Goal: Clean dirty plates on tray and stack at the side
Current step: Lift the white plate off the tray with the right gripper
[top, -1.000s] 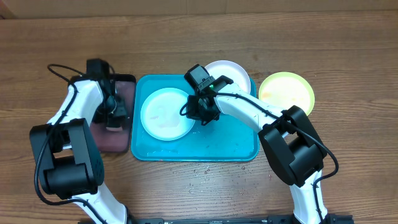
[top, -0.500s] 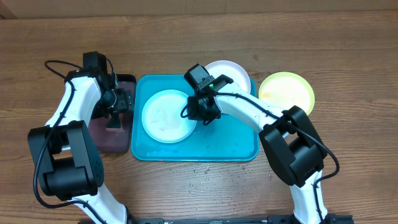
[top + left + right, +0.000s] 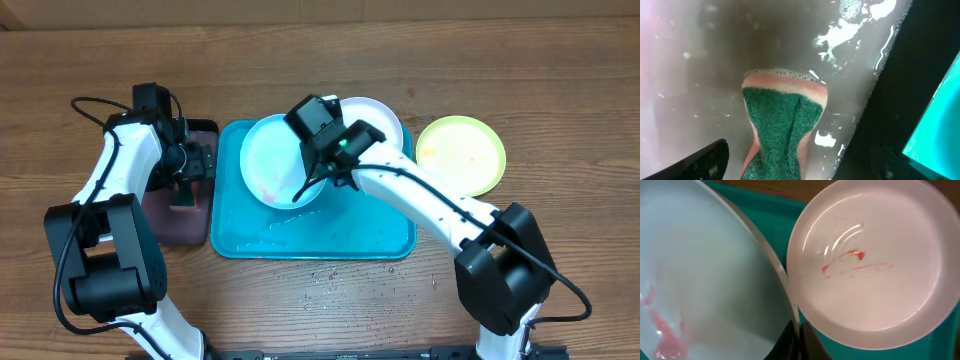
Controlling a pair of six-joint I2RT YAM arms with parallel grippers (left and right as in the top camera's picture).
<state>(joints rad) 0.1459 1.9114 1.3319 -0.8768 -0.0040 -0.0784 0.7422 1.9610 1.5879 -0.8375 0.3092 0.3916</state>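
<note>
My right gripper (image 3: 312, 180) (image 3: 797, 341) is shut on the rim of the light cyan plate (image 3: 272, 158) (image 3: 700, 280) and holds it tilted above the turquoise tray (image 3: 370, 228). The plate has red smears. The white plate (image 3: 388, 118) (image 3: 870, 265), with a red smear, rests at the tray's far right corner. The yellow-green plate (image 3: 462, 150) lies on the table to the right of the tray. My left gripper (image 3: 192, 165) (image 3: 800, 165) is open over a green sponge (image 3: 184, 200) (image 3: 782, 125) that sits between its fingers.
The sponge lies in soapy water in a smaller black tray with a pinkish inside (image 3: 170, 228) (image 3: 900, 100), left of the turquoise tray. Water drops lie on the wooden table (image 3: 330, 285) in front of the tray.
My right gripper has lifted the cyan plate off the tray, tilted it and moved it toward the back. The left gripper moved back a little earlier and has held still since.
</note>
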